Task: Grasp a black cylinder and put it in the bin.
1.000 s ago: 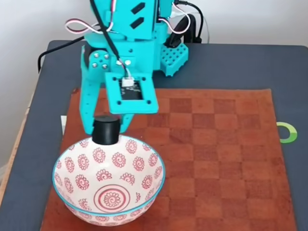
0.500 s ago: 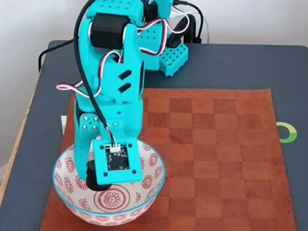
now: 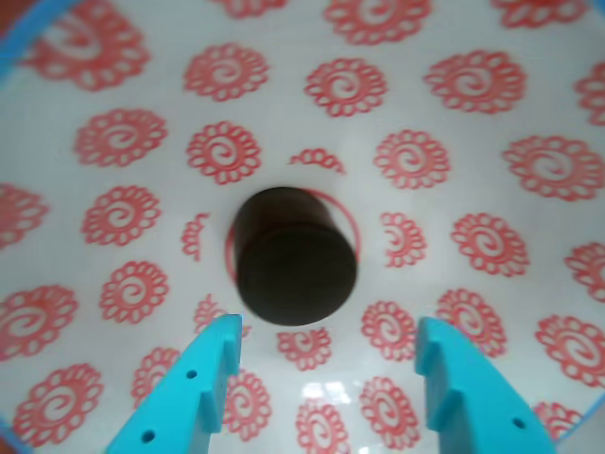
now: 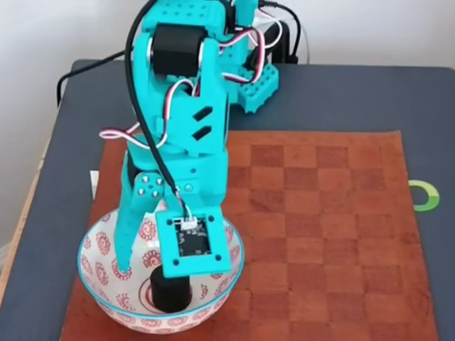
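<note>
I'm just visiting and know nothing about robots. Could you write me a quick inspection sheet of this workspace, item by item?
Surface: dark table with a brown checkered mat on it.
Job's things: black cylinder sits on the red ring at the bottom of the bin, a white bowl with red spirals and a blue rim.
Clutter: green ring mark at the table's right edge in the fixed view.
Grippers: teal gripper open, its fingers apart from the cylinder.
Cables: red-and-white wires and a black cable.
Surroundings: pale wall.
</note>
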Motion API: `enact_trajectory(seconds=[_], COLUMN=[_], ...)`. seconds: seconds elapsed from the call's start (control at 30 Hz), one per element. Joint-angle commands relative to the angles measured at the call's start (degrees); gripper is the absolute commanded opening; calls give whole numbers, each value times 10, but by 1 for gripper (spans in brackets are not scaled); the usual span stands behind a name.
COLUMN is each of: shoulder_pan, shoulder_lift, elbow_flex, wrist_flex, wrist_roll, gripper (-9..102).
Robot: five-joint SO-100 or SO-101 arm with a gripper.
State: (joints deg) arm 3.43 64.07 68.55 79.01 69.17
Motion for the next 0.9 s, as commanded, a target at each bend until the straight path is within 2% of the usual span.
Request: enact_trajectory(seconds=[0.0,0.27,0.47,0.87], shoulder_pan=[-1,6,6,-53], shoulder_lift=[47,134,205,429], elbow_flex=[-29,-28,-25,89], wrist_flex=[21,69,134,138], wrist_roll=[3,3,3,45], gripper=[17,1,0,0])
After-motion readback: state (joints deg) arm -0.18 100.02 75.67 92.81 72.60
